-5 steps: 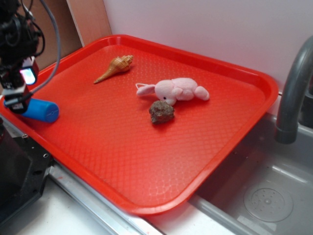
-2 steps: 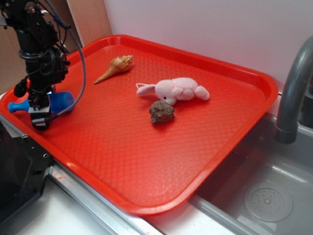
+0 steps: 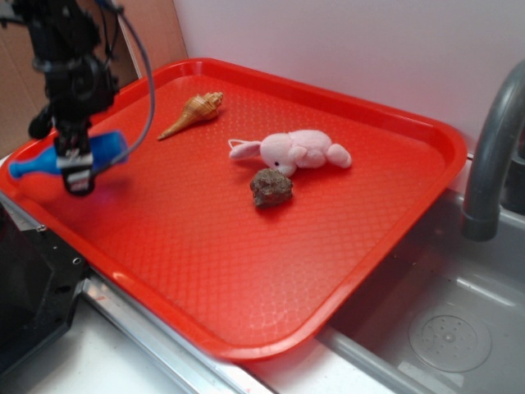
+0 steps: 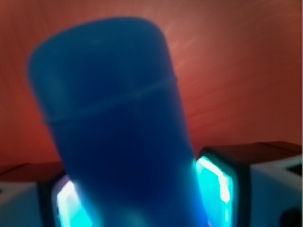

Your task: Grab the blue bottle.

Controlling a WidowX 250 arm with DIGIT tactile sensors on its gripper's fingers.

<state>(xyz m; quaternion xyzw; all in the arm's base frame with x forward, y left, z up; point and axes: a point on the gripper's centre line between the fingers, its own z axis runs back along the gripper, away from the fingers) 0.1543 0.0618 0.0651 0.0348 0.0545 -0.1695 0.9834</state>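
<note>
Exterior view: the gripper (image 3: 75,168) is clamped across the blue bottle (image 3: 98,152), which lies crosswise between its fingers, neck sticking out to one side, fat body to the other, above the red tray (image 3: 246,271)

Exterior view high, angled over red tray (image 3: 394,213) — wrist view close, sharing blue bottle (image 4: 113,127).

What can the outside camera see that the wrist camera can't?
Only the exterior view shows the seashell, the pink bunny, the brown rock, the grey faucet and the bottle's narrow neck. Only the wrist view shows the fingers' glowing pads pressed against the bottle's sides. Both show the blue bottle, held by the gripper, and the red tray.
</note>
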